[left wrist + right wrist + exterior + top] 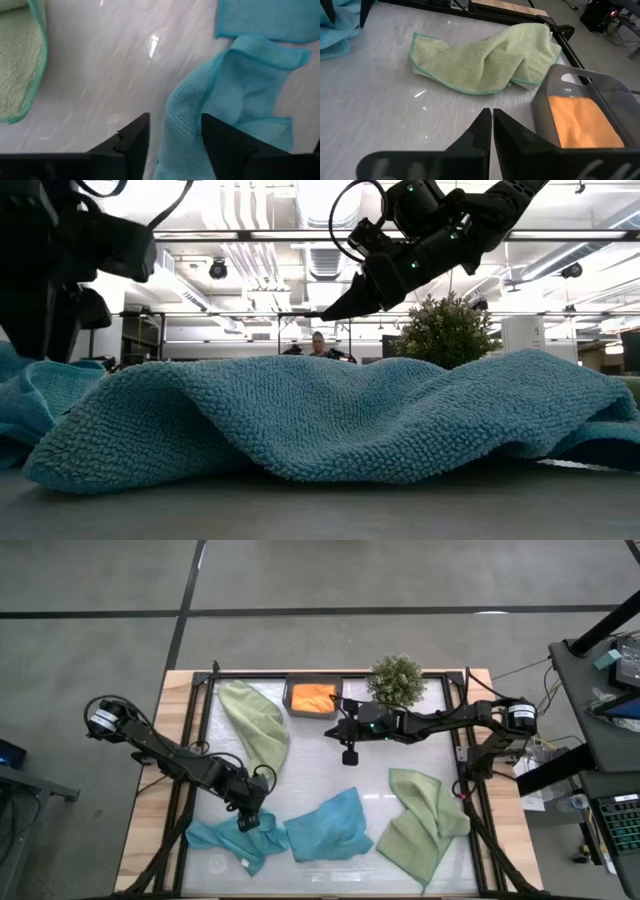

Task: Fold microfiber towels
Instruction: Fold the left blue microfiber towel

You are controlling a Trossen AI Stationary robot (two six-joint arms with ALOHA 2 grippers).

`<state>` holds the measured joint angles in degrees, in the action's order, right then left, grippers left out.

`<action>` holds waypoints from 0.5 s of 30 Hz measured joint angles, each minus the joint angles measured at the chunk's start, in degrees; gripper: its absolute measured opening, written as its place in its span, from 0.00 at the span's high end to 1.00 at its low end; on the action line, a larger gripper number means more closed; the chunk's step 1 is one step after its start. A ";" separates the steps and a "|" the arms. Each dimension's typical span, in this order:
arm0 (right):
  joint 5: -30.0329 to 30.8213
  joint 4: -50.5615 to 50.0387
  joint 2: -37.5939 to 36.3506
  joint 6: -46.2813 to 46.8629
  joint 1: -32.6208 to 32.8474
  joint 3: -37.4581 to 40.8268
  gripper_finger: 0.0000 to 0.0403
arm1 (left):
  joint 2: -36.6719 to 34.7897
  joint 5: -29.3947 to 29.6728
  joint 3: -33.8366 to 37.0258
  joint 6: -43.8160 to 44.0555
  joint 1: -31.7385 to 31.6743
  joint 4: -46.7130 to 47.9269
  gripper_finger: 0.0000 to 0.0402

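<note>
A rumpled teal towel (225,840) lies at the near left, and my left gripper (250,823) points down over its right end. The fingers stand open on either side of a raised fold (182,125) of it. A second teal towel (330,830) lies heaped at the near middle. One green towel (258,725) lies at the far left, another (420,820) at the near right. The orange towel (313,698) rests in a dark tray (291,700) at the far edge. My right gripper (350,755) hangs shut above the middle of the table, holding nothing. My left gripper comes from above, slanting down, with the teal towel's raised fold (186,142) between its two fingers. A strip of bare table shows between one finger (137,135) and the fold. The other finger (220,140) stands right at the cloth; whether it touches, I cannot tell.
A small potted plant (397,680) stands at the far edge beside the tray. A dark frame (205,730) runs around the white work surface. Bare surface shows in the middle between the towels (330,770). In the low view a person (318,343) shows far behind the table.
</note>
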<state>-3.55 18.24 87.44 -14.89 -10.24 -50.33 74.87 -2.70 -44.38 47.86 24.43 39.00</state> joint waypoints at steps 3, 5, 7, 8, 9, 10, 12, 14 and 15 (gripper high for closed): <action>0.00 -0.09 0.00 0.11 0.00 0.00 0.97 | 0.00 -0.03 0.02 -0.14 0.00 0.01 0.72; 0.00 -0.09 0.00 0.08 0.00 0.00 0.97 | 0.00 -0.33 0.08 -0.18 0.00 -0.03 0.78; 0.00 -0.07 0.00 0.07 0.00 0.00 0.97 | 0.00 -1.60 0.29 -0.41 0.00 0.01 0.86; 0.00 -0.06 0.00 0.05 0.00 0.00 0.97 | 0.00 -2.11 0.40 -0.56 0.00 0.00 0.89; 0.00 -0.06 0.00 0.03 0.00 0.00 0.97 | 0.00 -2.81 0.53 -0.65 0.00 0.00 0.94; 0.00 -0.06 0.00 0.00 0.00 0.00 0.97 | 0.00 -3.10 0.60 -0.72 0.00 0.05 0.97; 0.00 -0.06 0.00 -0.03 0.00 0.00 0.97 | 0.00 -3.39 0.59 -1.92 0.00 0.01 0.98; 0.00 -0.08 0.00 -0.03 0.00 0.00 0.97 | 0.00 -3.45 0.39 -4.01 0.00 0.09 0.99; 0.00 -0.13 0.00 -0.03 0.00 0.00 0.97 | 0.00 -3.45 0.17 -4.89 0.00 0.05 0.99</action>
<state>-3.55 18.11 87.44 -14.92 -10.24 -50.33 74.87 -6.15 -44.21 42.97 24.43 39.05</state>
